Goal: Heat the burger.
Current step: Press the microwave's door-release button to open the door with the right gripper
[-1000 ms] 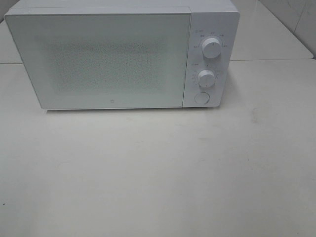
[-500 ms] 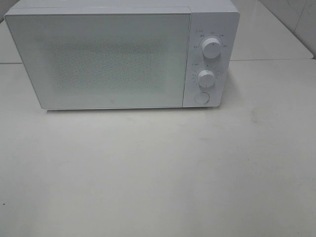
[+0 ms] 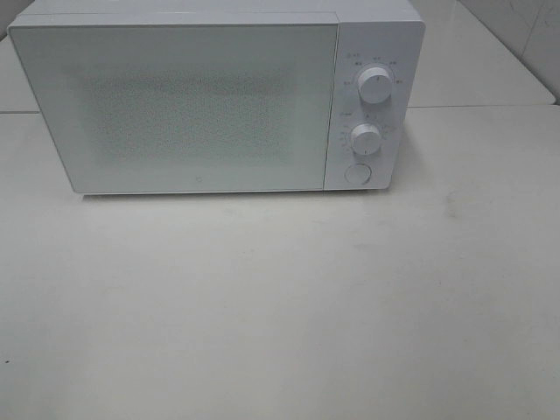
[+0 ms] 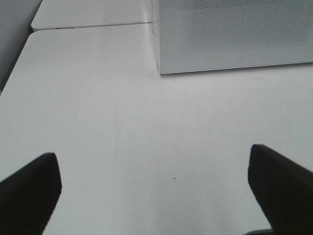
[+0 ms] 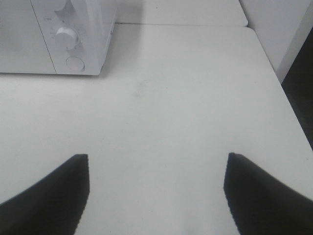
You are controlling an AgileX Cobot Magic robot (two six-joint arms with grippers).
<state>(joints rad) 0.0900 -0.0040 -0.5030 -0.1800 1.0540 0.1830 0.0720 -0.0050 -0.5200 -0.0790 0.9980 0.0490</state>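
A white microwave (image 3: 201,96) stands at the back of the table with its door shut; its frosted window shows nothing inside. The burger is not in view in any frame. Two white knobs (image 3: 374,85) (image 3: 366,137) and a round button (image 3: 356,173) sit on its right panel. My left gripper (image 4: 154,188) is open and empty above the bare table, with the microwave's left front corner (image 4: 159,68) ahead of it. My right gripper (image 5: 156,188) is open and empty, with the control panel (image 5: 68,39) ahead. Neither gripper shows in the exterior high view.
The white table (image 3: 280,306) stretches wide in front of the microwave. A second table section (image 3: 472,61) lies behind at the right. The table's right edge (image 5: 281,83) drops to a dark floor.
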